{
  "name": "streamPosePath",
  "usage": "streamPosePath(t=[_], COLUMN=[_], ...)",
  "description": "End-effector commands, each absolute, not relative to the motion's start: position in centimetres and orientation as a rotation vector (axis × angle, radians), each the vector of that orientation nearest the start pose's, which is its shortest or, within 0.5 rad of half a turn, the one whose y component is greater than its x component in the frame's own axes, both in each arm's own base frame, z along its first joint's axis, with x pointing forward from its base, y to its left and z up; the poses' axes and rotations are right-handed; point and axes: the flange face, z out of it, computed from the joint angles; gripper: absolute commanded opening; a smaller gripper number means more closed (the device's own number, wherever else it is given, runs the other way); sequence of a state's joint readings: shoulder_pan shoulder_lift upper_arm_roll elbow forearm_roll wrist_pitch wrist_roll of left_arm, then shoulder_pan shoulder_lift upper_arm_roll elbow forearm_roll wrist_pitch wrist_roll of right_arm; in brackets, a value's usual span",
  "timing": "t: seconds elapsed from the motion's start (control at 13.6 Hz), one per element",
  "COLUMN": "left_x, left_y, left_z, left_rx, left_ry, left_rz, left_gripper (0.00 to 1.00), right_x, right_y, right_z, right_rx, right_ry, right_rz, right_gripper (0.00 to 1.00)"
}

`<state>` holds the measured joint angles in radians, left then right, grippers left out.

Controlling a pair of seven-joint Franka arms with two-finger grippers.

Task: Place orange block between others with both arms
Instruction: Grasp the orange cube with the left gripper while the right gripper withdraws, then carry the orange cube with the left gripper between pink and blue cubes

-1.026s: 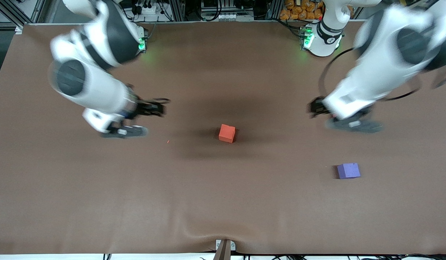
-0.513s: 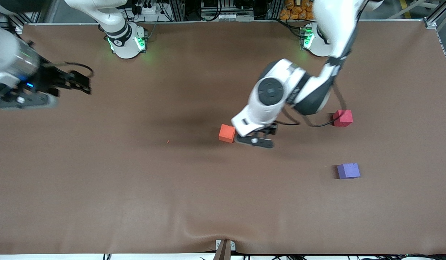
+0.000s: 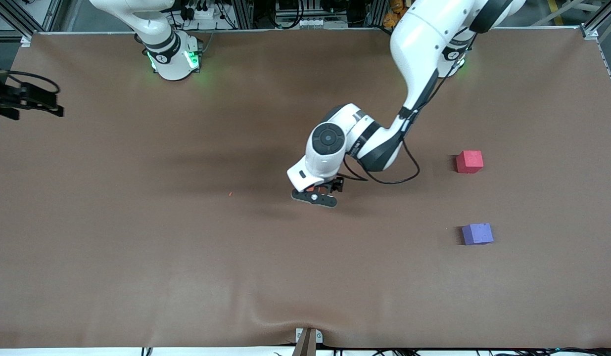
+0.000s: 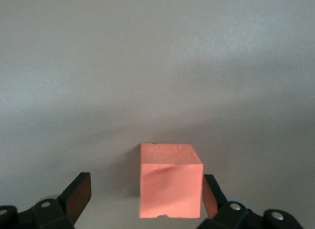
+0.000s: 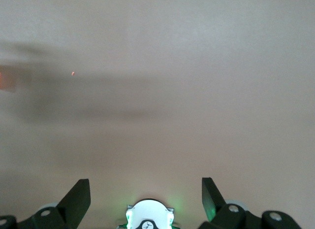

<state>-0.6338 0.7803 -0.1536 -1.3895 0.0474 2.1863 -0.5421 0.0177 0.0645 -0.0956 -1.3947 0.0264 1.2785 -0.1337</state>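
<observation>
1. The orange block [image 4: 171, 180] sits on the brown table [image 3: 186, 257], between the spread fingers of the left gripper [image 4: 142, 199]; one finger [image 4: 210, 195] is touching or just beside it, the other stands apart.
2. The red cube [image 3: 469, 161] and purple cube [image 3: 477, 234] lie well apart from that gripper, toward the left arm's end.
3. The right gripper [image 5: 145, 197], released, waits over the table's right-arm edge.

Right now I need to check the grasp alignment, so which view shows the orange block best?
The left wrist view: the orange block sits in full between the open left gripper fingers, one pad close beside it. The front view shows only an orange sliver under that arm's wrist. The right wrist view shows at most a faint reddish blur at its edge.
</observation>
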Motion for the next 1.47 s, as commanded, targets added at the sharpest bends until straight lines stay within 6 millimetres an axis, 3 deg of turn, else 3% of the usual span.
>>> streamPosePath(t=[0.0,0.22,0.51,0.59,0.73,0.81,0.95,1.1,1.17,1.25,1.39], left_x=[53.4,52.7,51.6,51.4,51.6,52.0,53.9,56.7,57.5,58.7,59.9], left_y=[-51.7,-52.2,-52.8,-52.9,-52.6,-52.2,-49.2,-43.3,-39.8,-35.1,-26.6], left_z=[23.6,21.3,20.0,19.9,20.1,20.5,23.6,29.3,31.5,33.4,34.6], left_rx=[-3.183,-3.179,-3.152,-3.149,-3.141,-3.120,-3.079,-3.047,-3.040,-3.039,-3.027], left_ry=[0.350,0.351,0.380,0.384,0.372,0.379,0.276,0.145,0.089,0.026,0.062], left_rz=[-0.018,-0.001,0.012,0.015,0.003,-0.021,-0.050,-0.026,-0.021,-0.020,0.026], left_gripper=[1.00,1.00,1.00,0.87,0.22,0.00,0.00,0.00,0.00,0.00,0.00], right_x=[53.6,53.6,53.8,53.8,54.0,54.0,54.0,54.1,54.1,54.1,54.1], right_y=[-4.9,-4.4,-3.7,-3.7,-3.7,-3.7,-3.7,-3.8,-3.7,-3.9,-3.7], right_z=[65.0,64.8,65.1,65.0,64.8,64.8,64.8,64.7,64.7,64.7,64.7], right_rx=[-3.084,-3.084,-3.089,-3.090,-3.101,-3.104,-3.102,-3.104,-3.102,-3.102,-3.101], right_ry=[-0.139,-0.151,-0.163,-0.167,-0.167,-0.170,-0.169,-0.166,-0.168,-0.164,-0.166], right_rz=[0.276,0.281,0.263,0.263,0.269,0.270,0.269,0.272,0.272,0.272,0.271], right_gripper=[1.00,1.00,1.00,1.00,1.00,1.00,1.00,1.00,1.00,1.00,1.00])
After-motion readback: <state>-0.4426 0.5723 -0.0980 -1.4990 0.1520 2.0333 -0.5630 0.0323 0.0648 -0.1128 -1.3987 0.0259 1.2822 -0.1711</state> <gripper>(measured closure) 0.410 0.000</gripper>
